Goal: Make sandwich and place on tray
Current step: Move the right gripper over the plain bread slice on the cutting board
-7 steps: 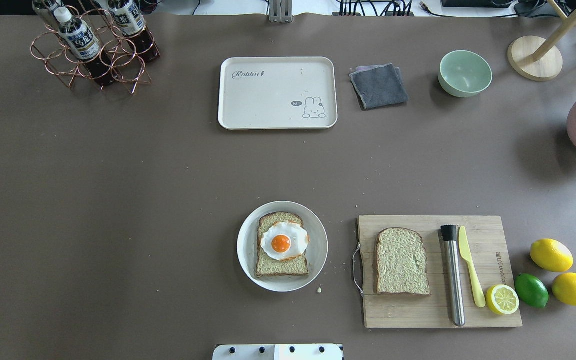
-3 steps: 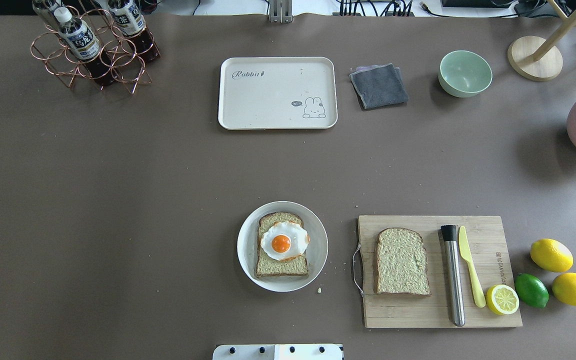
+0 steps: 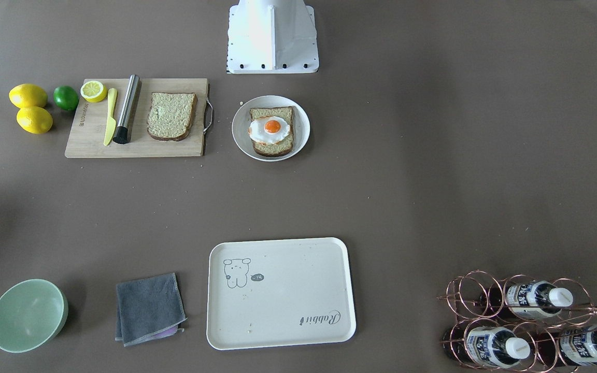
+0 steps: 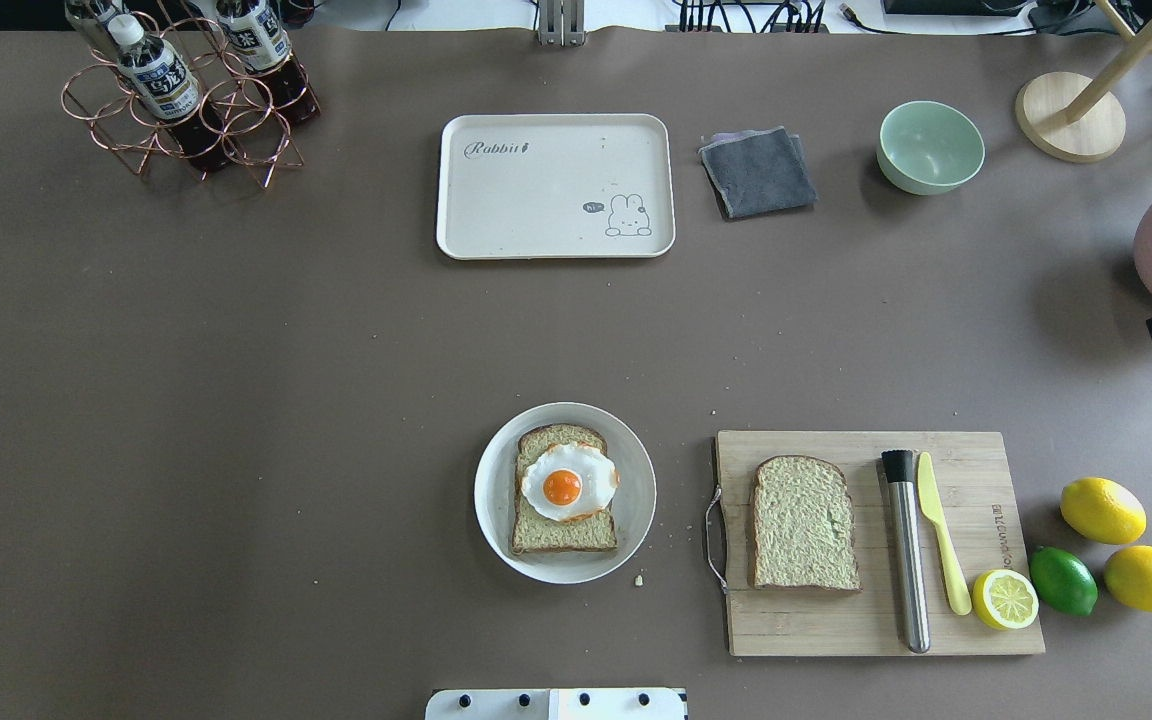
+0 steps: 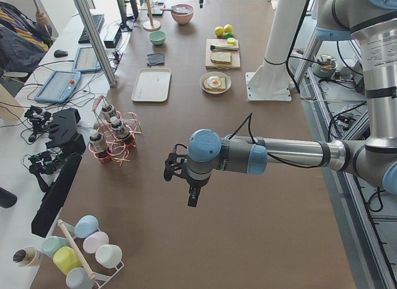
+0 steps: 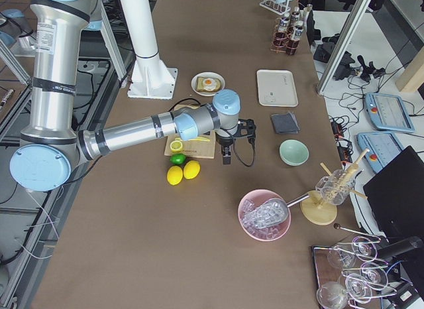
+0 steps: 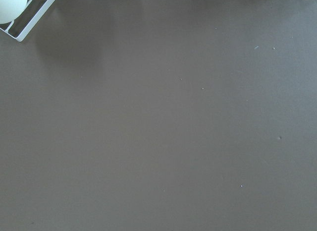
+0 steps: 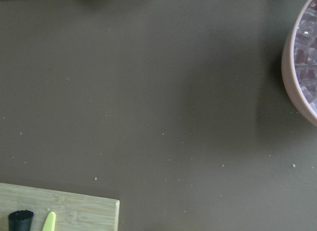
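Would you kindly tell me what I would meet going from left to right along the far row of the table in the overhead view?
Copper rack of bottles → cream tray → grey cloth → green bowl → round wooden stand base.

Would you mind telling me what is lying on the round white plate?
One slice of brown bread lies flat on the plate, with a fried egg on top. The egg hides the slice's middle. No second slice covers it; that one is on the cutting board.

two bread slices, one egg, one tray
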